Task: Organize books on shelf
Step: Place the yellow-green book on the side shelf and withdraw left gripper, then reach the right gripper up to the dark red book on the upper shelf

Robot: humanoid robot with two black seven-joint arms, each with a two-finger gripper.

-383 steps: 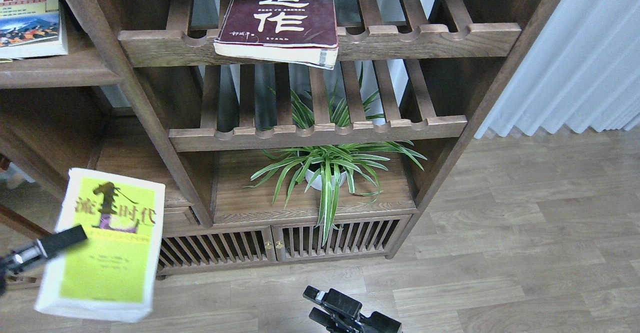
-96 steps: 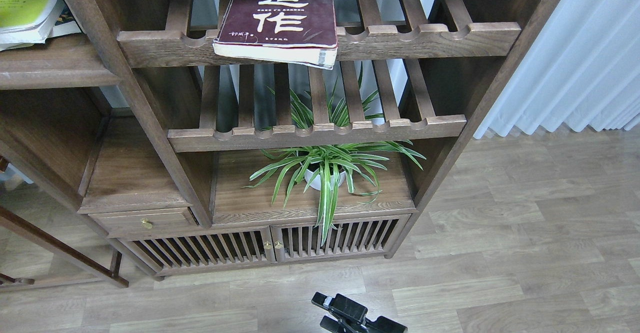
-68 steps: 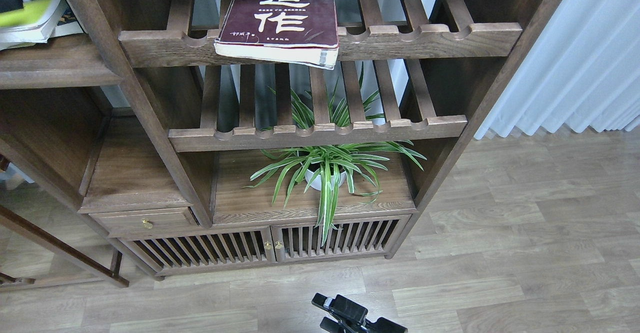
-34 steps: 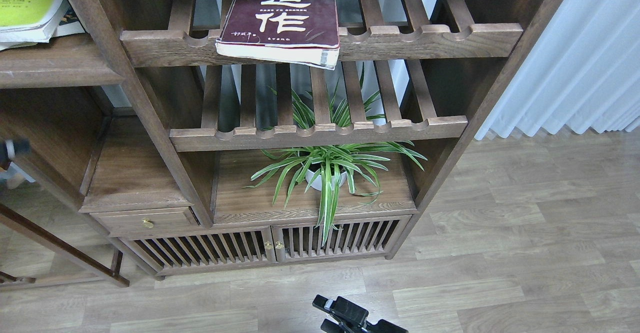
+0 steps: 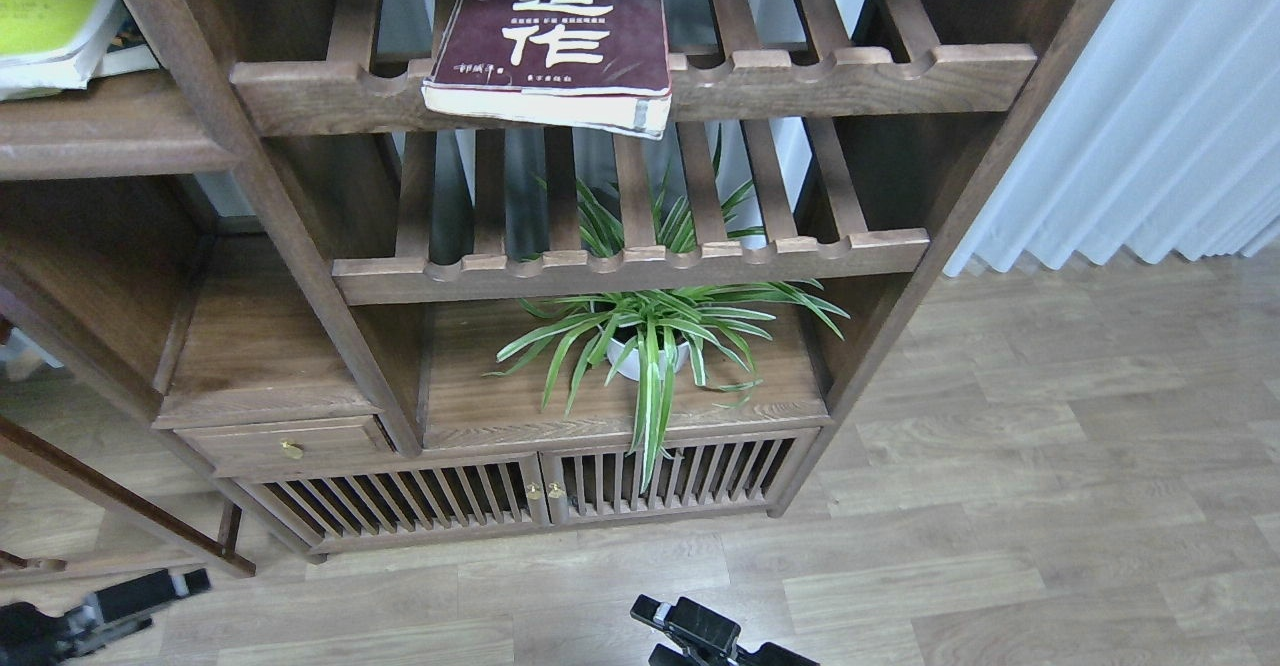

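Note:
The thick maroon book [image 5: 548,31] with white characters lies flat on the upper slatted rack [image 5: 850,81], with its near edge over the notched front rail. The yellow-and-white book [image 5: 45,21] lies at the top left on the solid brown shelf [image 5: 100,141], on top of another book of which only a corner [image 5: 128,46] shows. The "300" cover is hidden. My left gripper [image 5: 175,601] is low at the bottom left over the floor, open and empty. My right gripper [image 5: 648,632] is at the bottom centre, open and empty.
A second slatted rack [image 5: 630,266] sits below the first. A potted spider plant [image 5: 645,346] stands on the board beneath it. Under that are slatted cabinet doors [image 5: 540,496] and a small drawer [image 5: 290,446]. A white curtain [image 5: 1150,116] hangs at the right over a wooden floor [image 5: 1000,506].
My left gripper carried the yellow-and-white book up to the top-left shelf, left it on the other book, then came down to the bottom left, empty. The right gripper barely moved.

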